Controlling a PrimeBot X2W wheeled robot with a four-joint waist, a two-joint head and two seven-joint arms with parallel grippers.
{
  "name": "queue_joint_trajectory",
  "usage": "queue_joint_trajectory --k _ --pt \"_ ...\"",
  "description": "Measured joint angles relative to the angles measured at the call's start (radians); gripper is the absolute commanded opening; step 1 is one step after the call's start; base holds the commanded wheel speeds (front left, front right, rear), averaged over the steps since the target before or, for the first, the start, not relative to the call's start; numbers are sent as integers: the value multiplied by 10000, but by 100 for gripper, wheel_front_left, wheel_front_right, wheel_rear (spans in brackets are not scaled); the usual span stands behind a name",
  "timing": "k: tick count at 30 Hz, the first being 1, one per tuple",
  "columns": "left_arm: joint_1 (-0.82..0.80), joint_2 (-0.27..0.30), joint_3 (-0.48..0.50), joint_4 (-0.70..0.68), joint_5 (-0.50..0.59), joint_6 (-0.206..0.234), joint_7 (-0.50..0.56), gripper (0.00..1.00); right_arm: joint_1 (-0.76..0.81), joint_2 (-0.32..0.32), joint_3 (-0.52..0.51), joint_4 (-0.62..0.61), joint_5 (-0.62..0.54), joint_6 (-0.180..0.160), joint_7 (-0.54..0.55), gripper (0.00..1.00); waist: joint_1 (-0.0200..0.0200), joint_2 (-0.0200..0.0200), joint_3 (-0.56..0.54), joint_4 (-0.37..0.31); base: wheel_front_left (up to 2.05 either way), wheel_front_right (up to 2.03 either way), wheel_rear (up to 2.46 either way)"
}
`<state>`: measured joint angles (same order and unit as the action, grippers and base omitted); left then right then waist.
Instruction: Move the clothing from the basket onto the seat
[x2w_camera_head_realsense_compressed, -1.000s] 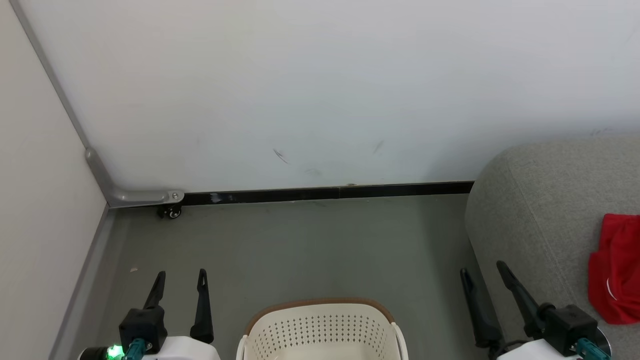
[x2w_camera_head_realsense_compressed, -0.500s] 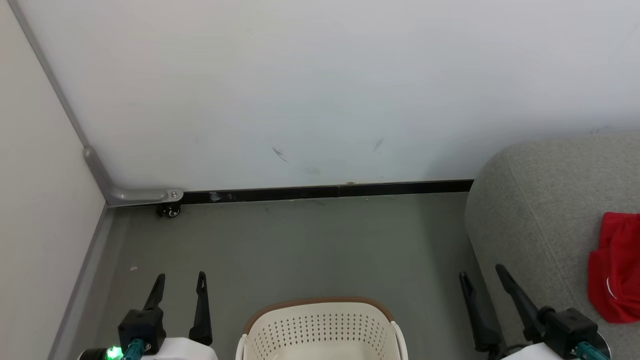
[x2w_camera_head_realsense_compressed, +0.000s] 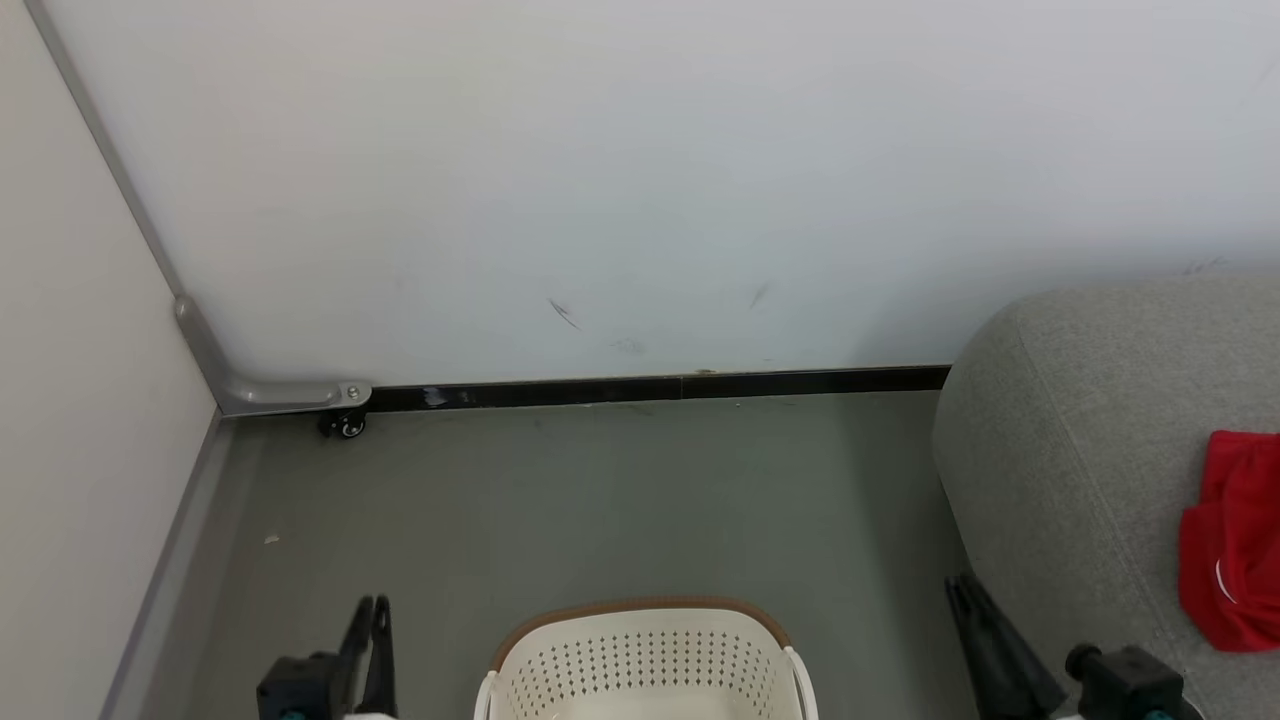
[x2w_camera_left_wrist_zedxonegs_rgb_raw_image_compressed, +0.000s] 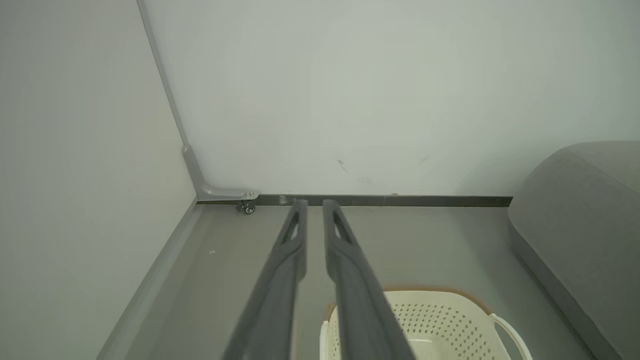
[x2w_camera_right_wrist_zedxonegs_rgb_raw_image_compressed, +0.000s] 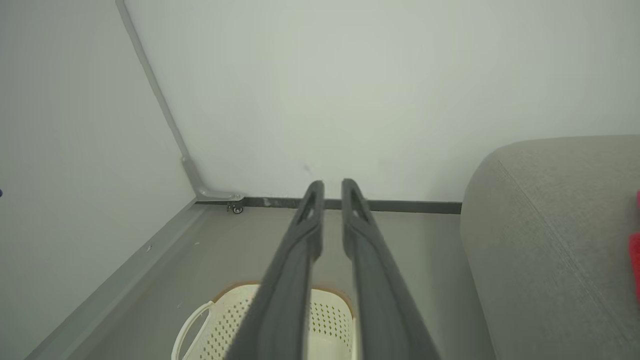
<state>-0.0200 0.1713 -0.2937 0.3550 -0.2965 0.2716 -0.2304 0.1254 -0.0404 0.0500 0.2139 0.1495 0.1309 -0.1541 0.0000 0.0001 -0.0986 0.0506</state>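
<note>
**Change.** The fingers of the left hand (x2w_camera_head_realsense_compressed: 374, 603) at 7 o'clock and of the right hand (x2w_camera_head_realsense_compressed: 960, 585) at 4 o'clock have drawn in from wide apart to almost together. Each wrist view shows a narrow slit between the fingers, with nothing in it. Both hands also sit lower in the head view than before.

**Task items.** One red garment (x2w_camera_head_realsense_compressed: 1238, 540) lies on the grey sofa (x2w_camera_head_realsense_compressed: 1080, 450) at 3 o'clock. The laundry basket (x2w_camera_head_realsense_compressed: 640, 607) stands on the floor at 6 o'clock. Its visible inner wall is bare and its bottom is out of frame.

**Assessment.** Both hands are empty and appear stowed. Whether clothing remains in the basket cannot be determined.

**Markings.** No legible writing. The white mark (x2w_camera_head_realsense_compressed: 1222, 576) on the garment is too small to read.
</note>
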Motion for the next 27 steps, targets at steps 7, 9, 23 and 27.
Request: queue_joint_trajectory --k 7,9,23,27 --pt "275 -161 215 267 -339 -184 203 0 244 25 10 215 374 0 0 0 0 0 11 -11 0 0 0" --pt "253 -173 364 336 -631 -247 320 0 244 25 10 194 577 0 0 0 0 0 16 -18 0 0 0" --pt "126 -313 936 414 -2502 -765 911 0 161 25 -127 167 2976 0 265 0 14 0 111 -71 0 0 0" --pt "96 -384 1116 410 -2980 -880 1085 0 106 27 -192 169 3517 0 357 0 41 0 156 -96 0 0 0"
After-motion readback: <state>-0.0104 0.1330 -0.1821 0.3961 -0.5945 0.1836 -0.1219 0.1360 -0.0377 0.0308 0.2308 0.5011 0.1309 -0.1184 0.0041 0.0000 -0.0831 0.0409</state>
